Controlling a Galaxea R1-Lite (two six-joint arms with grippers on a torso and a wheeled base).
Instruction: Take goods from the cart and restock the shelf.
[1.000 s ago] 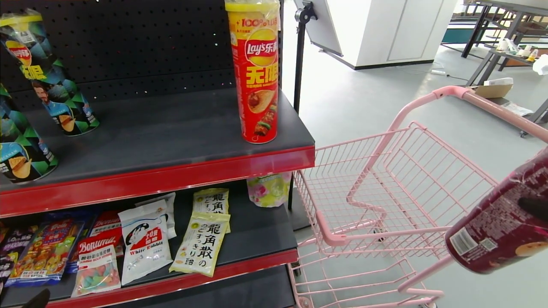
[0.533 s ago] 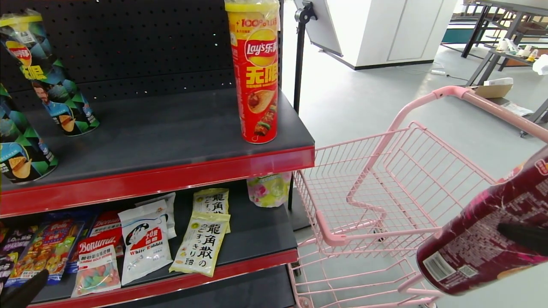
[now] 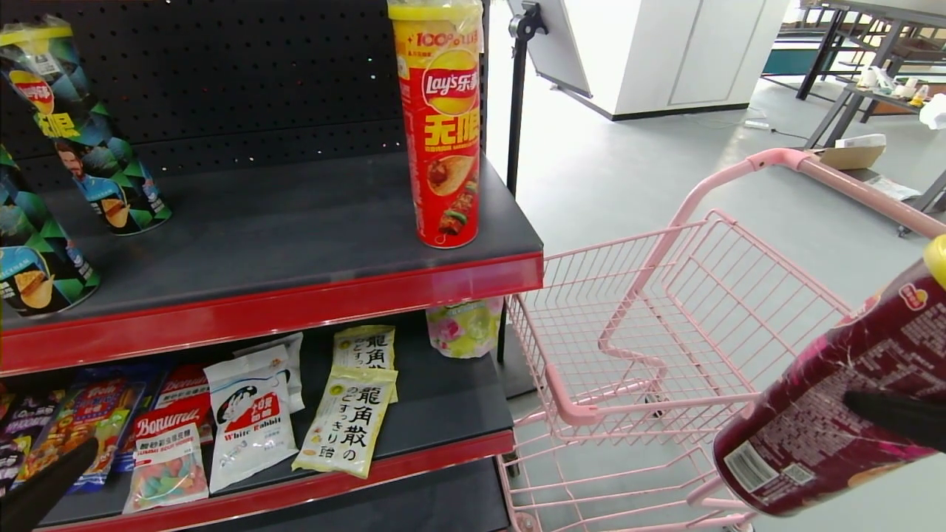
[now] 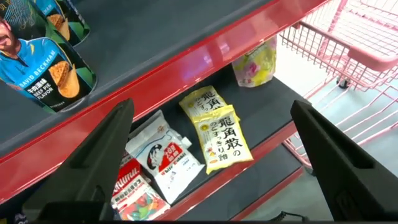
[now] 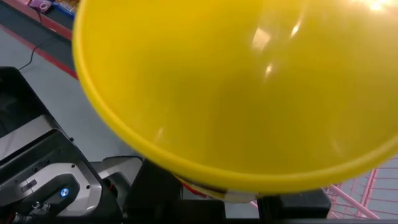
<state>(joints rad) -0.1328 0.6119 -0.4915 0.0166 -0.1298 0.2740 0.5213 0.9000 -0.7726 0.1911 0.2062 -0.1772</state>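
Head view, right of the shelving: a tall dark maroon chip canister [image 3: 828,399] of printed cardboard hangs tilted over the pink wire shopping cart [image 3: 665,295], base low and toward the shelving. The right gripper [image 3: 898,428] is clamped on its body, one black finger lying across the printed side. The dark grey upper shelf [image 3: 295,222] with its red front lip has bare board between a tall red canister [image 3: 441,125] at the cart end and two blue-green canisters [image 3: 81,125] at the far end. Flat sweet packets [image 3: 347,421] lie on the tier below. The left gripper [image 3: 44,491] sits low, in front of that tier.

Left wrist view: the left gripper's fingers [image 4: 93,168] are spread wide with nothing between them, looking down over the red lip and the packets.

Right wrist view: the canister's round yellow plastic lid [image 5: 249,87] sits close to the lens, above the gripper body.

Risks, as I judge them:
- The grip is on a smooth, slanted tube, so it could pivot or slide in the pads during the swing.
- The base could clip the cart rim or the red lip.
- Set down off vertical, it would topple, or knock the red canister.
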